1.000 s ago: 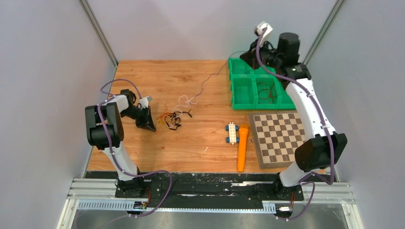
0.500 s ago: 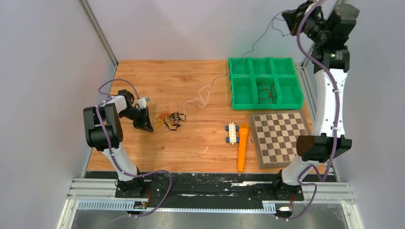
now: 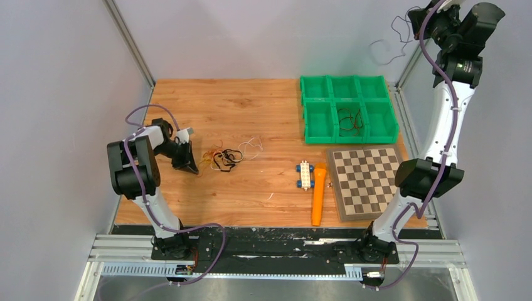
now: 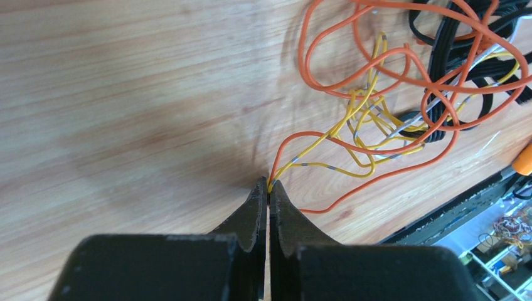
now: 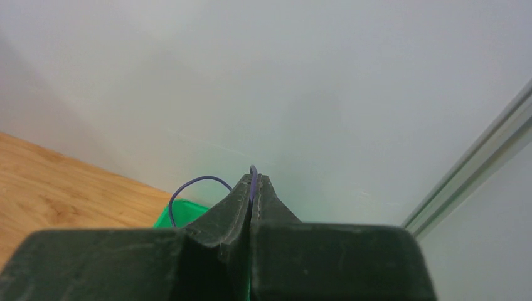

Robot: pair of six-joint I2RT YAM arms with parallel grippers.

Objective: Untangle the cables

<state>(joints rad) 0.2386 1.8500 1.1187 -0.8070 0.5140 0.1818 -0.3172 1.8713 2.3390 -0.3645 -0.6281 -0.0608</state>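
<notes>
Left fingers (image 4: 252, 216) pinch cables (image 3: 224, 158) by yellow strands; right fingers (image 5: 237, 207) clamp thin wire (image 5: 202, 179).

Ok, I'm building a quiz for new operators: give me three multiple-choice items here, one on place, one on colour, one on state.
1. Which compartment of the green bin holds loose wires? A near-row middle; B far-row left; C far-row right.
2. What colour is the strand pinched by the left gripper? A white; B yellow; C green.
3. The right gripper is: A open and lowered; B shut on a thin wire, raised high; C open and raised.
Key: 1A, the top view shows them there; 2B, yellow enters the shut jaws; 3B, its jaws clamp the wire up by the wall.
</notes>
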